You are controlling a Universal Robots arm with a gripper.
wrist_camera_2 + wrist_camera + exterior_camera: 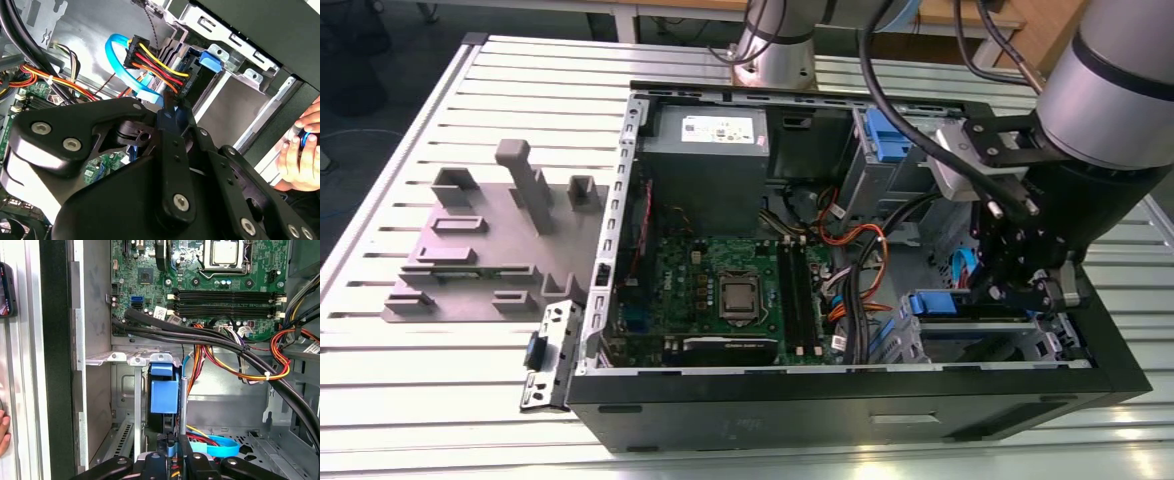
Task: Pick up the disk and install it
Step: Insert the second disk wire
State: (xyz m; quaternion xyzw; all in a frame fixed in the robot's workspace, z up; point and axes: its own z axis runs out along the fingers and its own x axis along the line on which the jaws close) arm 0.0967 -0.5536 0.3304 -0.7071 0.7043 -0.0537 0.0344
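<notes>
Opening, still at a narrow gap, with the fingers point(183, 407) of the gripper point(175, 442) letting go of the disk point(164, 397) at the thin edge of its blue caddy point(163, 371). It sits edge-on, jutting straight out past the fingertips into the drive cage point(129, 358), partly between the cage's metal walls and, by the look of it, already in place. Reads in the exterior view as a blue strip lying in the cage's open top, right at the fingertips.

Could well jam from here: tilt the caddy slightly off the cage's rails and expect binding against the sheet metal. Might also slip, given so slim a grip on plastic. Worth watching the power cable bundle point(155, 65) and the blue data cable point(220, 446), both just beside the cage and near the fingers, for snagging or getting trapped under the caddy. Also a person's hand point(299, 150) just outside the cage, past the computer case point(854, 410) wall; pinch risk if brought closer.
</notes>
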